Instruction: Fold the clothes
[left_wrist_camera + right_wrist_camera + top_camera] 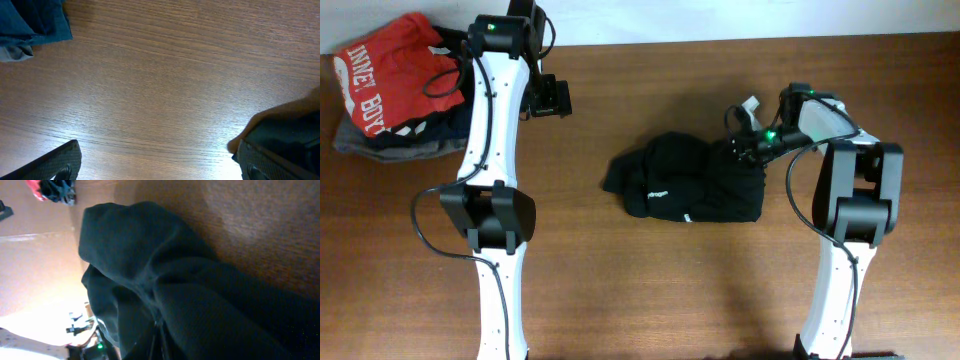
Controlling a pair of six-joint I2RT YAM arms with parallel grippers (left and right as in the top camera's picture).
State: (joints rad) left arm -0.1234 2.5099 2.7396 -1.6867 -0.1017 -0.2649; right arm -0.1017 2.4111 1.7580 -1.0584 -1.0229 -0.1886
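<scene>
The clothes (685, 180), a crumpled black top with a tiny white mark, lie bunched in the middle of the brown table. My right gripper (745, 146) is at their upper right edge. In the right wrist view the black fabric (165, 265) fills most of the picture and gathers into a fold where the jaws (159, 332) are shut on it. My left gripper (548, 98) hovers far to the left of the clothes. It is open over bare wood, with both fingers (60, 162) wide apart and nothing between them.
A red shirt with white lettering (385, 68) lies on a navy garment (405, 140) at the table's back left corner, beside the left arm. A corner of blue cloth (35, 22) shows in the left wrist view. The table's back edge meets a pale wall.
</scene>
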